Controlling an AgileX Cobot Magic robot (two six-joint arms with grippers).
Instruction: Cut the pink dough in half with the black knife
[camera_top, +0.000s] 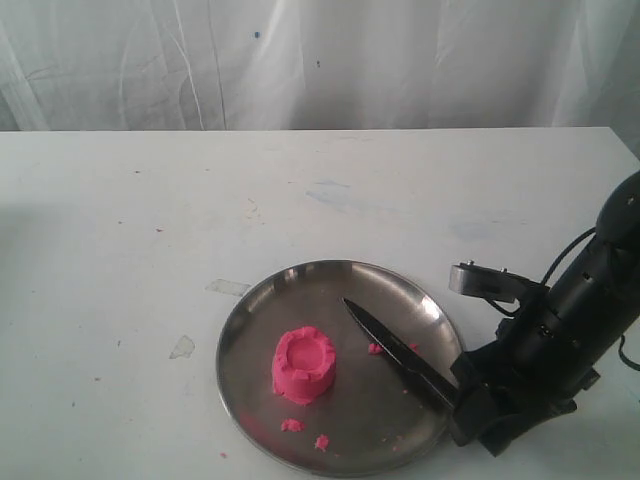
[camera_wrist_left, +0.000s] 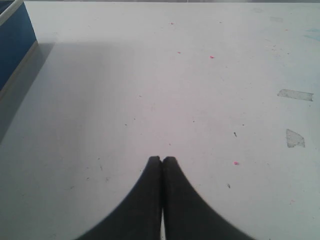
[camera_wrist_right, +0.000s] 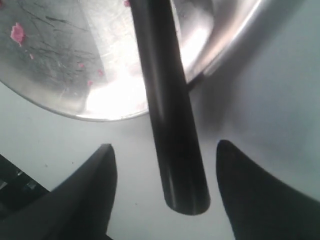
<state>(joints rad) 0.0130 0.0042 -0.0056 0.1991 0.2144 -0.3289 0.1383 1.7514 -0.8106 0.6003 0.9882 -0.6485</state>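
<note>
The pink dough (camera_top: 303, 365), a cup-like lump with a crimped rim, stands whole on the metal plate (camera_top: 258, 320), left of centre. The black knife (camera_top: 400, 352) lies slanted across the plate's right side, its tip toward the plate's middle and its handle (camera_wrist_right: 172, 125) over the rim. My right gripper (camera_wrist_right: 162, 150) is open at the handle's end, one finger on each side, neither touching it. My left gripper (camera_wrist_left: 161, 160) is shut on nothing above bare table, out of the exterior view.
Small pink crumbs (camera_top: 305, 432) lie on the plate near its front rim and beside the blade. Scraps of clear tape (camera_top: 228, 288) stick to the white table left of the plate. A blue box edge (camera_wrist_left: 15, 40) shows in the left wrist view.
</note>
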